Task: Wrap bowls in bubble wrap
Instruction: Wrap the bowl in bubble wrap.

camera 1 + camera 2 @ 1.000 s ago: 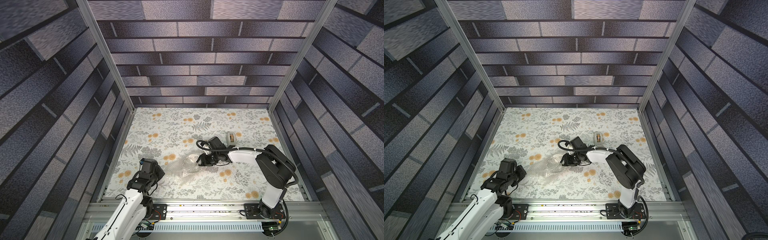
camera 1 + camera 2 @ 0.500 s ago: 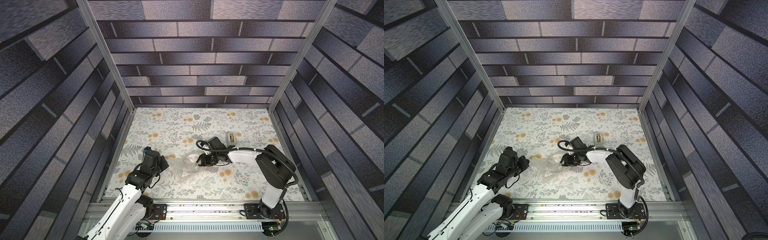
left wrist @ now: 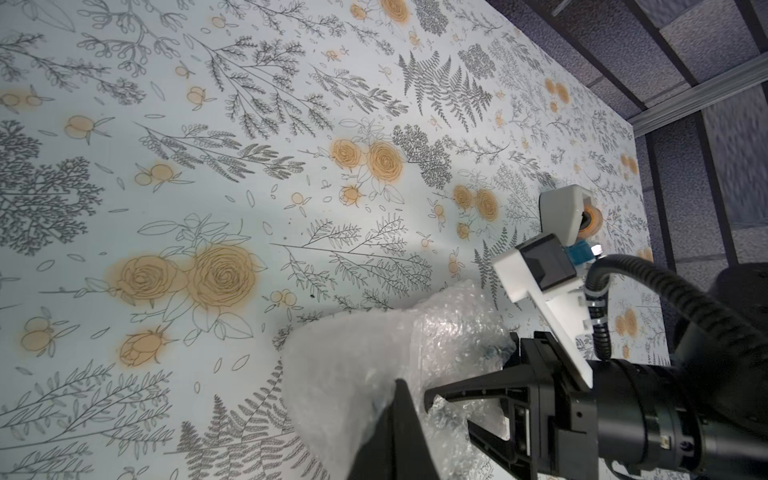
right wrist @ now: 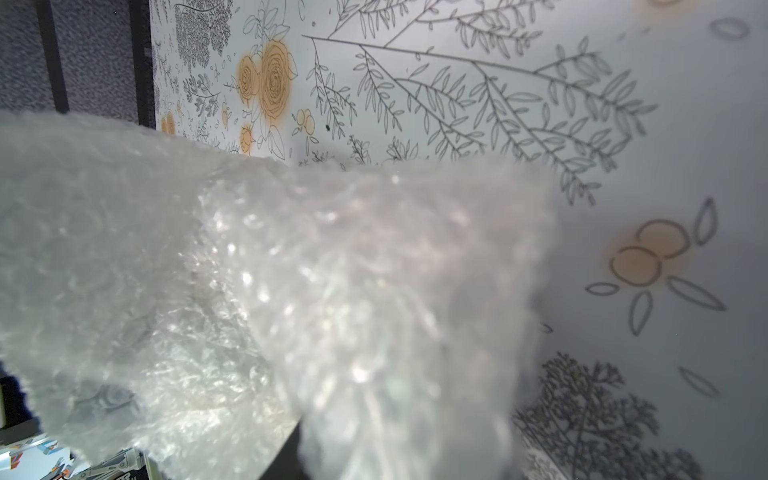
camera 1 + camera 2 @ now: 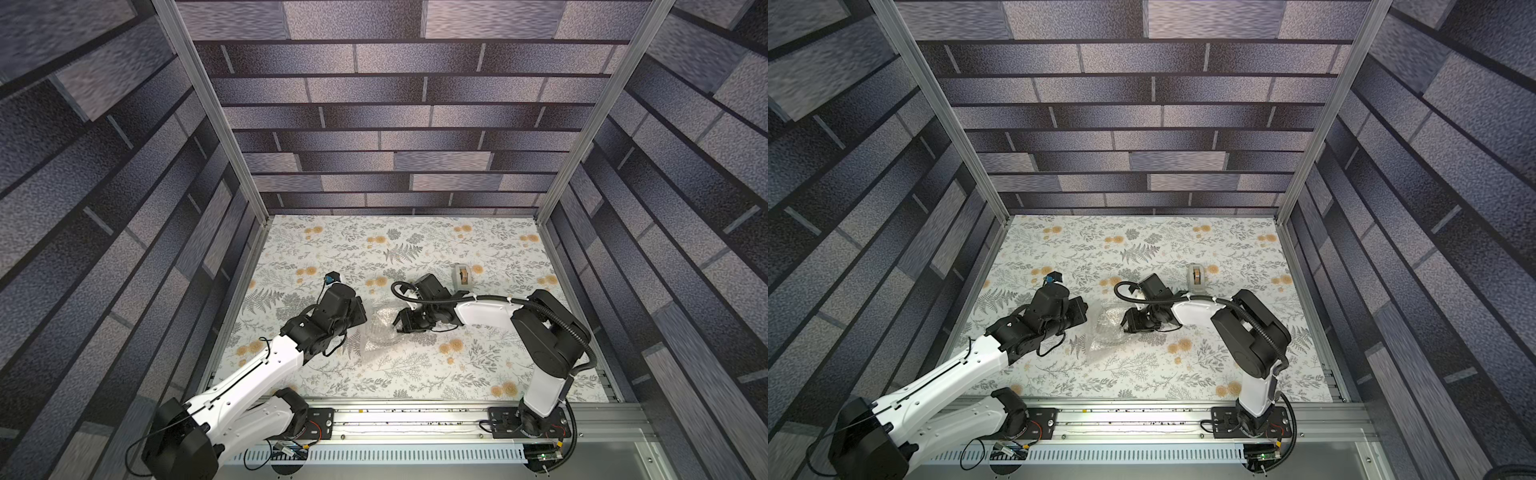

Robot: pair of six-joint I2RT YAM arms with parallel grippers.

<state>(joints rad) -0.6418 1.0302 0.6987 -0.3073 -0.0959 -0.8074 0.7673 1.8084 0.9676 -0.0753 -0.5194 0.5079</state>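
Left wrist view makes it pretty clear: the right hand (image 3: 453,409) has its fingers partway apart and is pinching the crumpled bubble wrap (image 3: 365,374) from the right side, I'd guess to stop the folded-over sheet from springing back open. That bundle sits around the middle of the table (image 5: 415,374). I can't actually make out the bowl, but it's presumably buried inside the plastic. The left hand (image 5: 360,318) is pressed together with the edge of the wrap in it, just left of the bundle, probably folding over the loose flap, and the tape dispenser (image 5: 462,276) waits farther back on the right.
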